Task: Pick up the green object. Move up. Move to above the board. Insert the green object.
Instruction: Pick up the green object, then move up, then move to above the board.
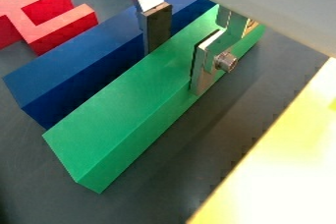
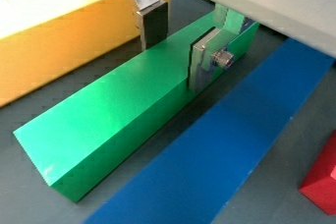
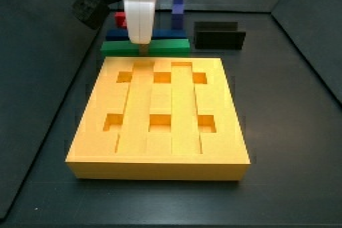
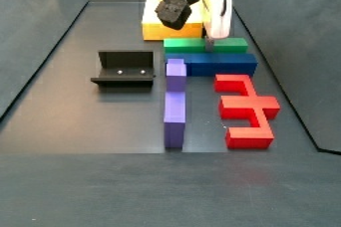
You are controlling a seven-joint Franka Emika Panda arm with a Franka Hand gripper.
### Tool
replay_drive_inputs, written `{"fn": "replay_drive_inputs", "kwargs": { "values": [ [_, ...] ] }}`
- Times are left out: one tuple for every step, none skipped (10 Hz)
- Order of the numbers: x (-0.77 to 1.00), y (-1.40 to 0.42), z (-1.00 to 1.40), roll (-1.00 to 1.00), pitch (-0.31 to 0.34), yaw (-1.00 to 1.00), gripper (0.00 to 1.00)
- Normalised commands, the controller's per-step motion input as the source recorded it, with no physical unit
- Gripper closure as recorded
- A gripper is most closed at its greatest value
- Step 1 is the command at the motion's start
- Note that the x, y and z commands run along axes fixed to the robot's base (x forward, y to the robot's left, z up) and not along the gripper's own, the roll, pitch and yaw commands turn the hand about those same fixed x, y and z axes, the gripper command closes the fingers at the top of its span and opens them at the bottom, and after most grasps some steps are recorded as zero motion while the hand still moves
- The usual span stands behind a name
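The green object (image 1: 125, 120) is a long flat bar lying on the dark floor between the blue bar (image 1: 79, 66) and the board (image 2: 53, 31). It shows in both wrist views (image 2: 118, 120) and both side views (image 3: 150, 45) (image 4: 229, 45). My gripper (image 1: 184, 43) is down over the middle of it, with one finger on each long side and both against the bar, in both wrist views (image 2: 179, 41). The board (image 3: 134, 122) is a large yellow-orange block with six square holes. In the side views the gripper (image 3: 139, 34) (image 4: 213, 32) stands at the board's edge.
The blue bar (image 4: 213, 65) lies right beside the green one. A red E-shaped piece (image 4: 244, 112) and a purple bar (image 4: 174, 102) lie beyond it. The black fixture (image 4: 123, 69) stands to one side and also shows in a side view (image 3: 218, 35).
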Motion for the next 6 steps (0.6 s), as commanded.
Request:
{"fn": "replay_drive_inputs", "kwargs": {
  "values": [
    [0.00, 0.00, 0.00, 0.00, 0.000, 0.00, 1.00],
    [0.00, 0.00, 0.83, 0.00, 0.000, 0.00, 1.00],
    [0.02, -0.06, 0.73, -0.01, 0.034, -0.01, 1.00],
    [0.03, -0.05, 0.48, -0.02, 0.064, 0.00, 1.00],
    [0.05, -0.03, 0.21, -0.03, 0.052, 0.01, 1.00],
    [0.00, 0.00, 1.40, 0.00, 0.000, 0.00, 1.00]
  ]
}}
